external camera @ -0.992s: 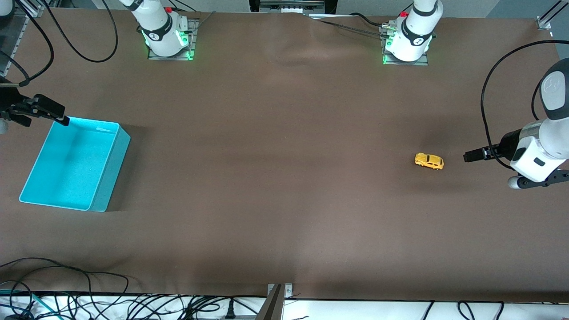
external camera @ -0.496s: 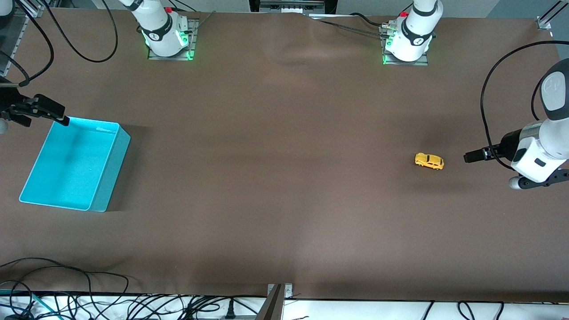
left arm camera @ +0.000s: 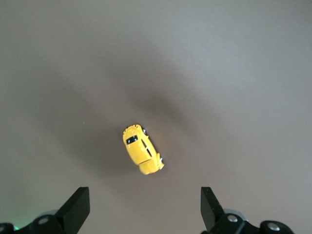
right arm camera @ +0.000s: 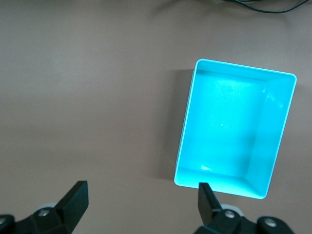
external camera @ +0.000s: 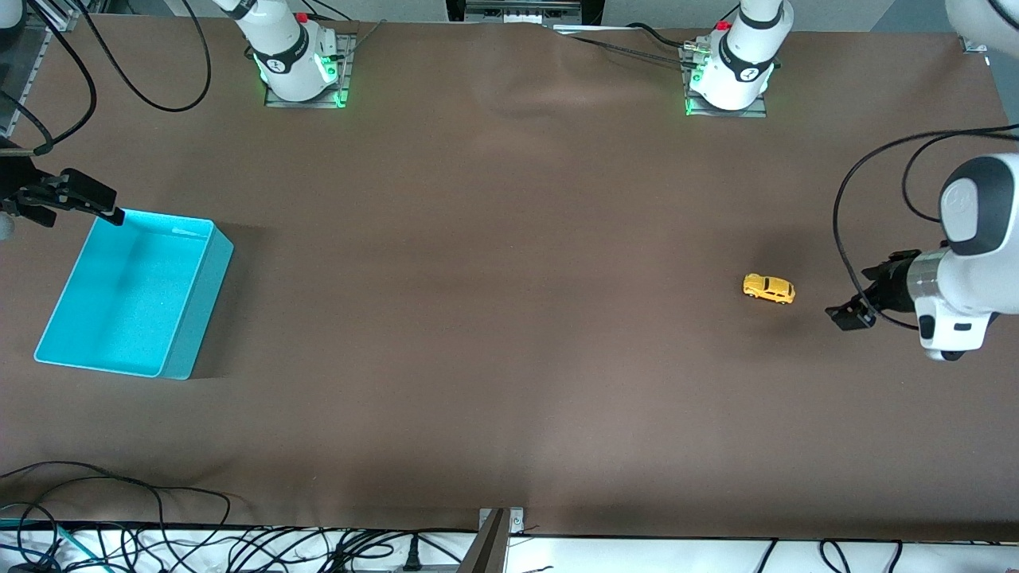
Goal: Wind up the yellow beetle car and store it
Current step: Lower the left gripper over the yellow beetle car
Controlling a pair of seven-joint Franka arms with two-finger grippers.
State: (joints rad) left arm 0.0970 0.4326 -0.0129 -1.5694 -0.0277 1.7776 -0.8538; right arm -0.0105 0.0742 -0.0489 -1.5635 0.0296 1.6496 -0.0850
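Note:
The yellow beetle car (external camera: 769,288) stands on its wheels on the brown table toward the left arm's end. It also shows in the left wrist view (left arm camera: 142,149). My left gripper (external camera: 849,313) hangs open and empty above the table beside the car, apart from it; in the left wrist view (left arm camera: 144,209) its fingers are wide apart. The turquoise bin (external camera: 127,362) sits empty toward the right arm's end and shows in the right wrist view (right arm camera: 280,126). My right gripper (external camera: 87,199) waits open and empty by the bin's corner, as in the right wrist view (right arm camera: 141,204).
The arm bases (external camera: 296,64) stand along the table's edge farthest from the front camera. Cables (external camera: 159,533) lie along the edge nearest to that camera. A metal bracket (external camera: 497,533) sits at the middle of that edge.
My left gripper has turned and shifted down in the front view, beside the car. The car, the bin and the right arm have not moved.

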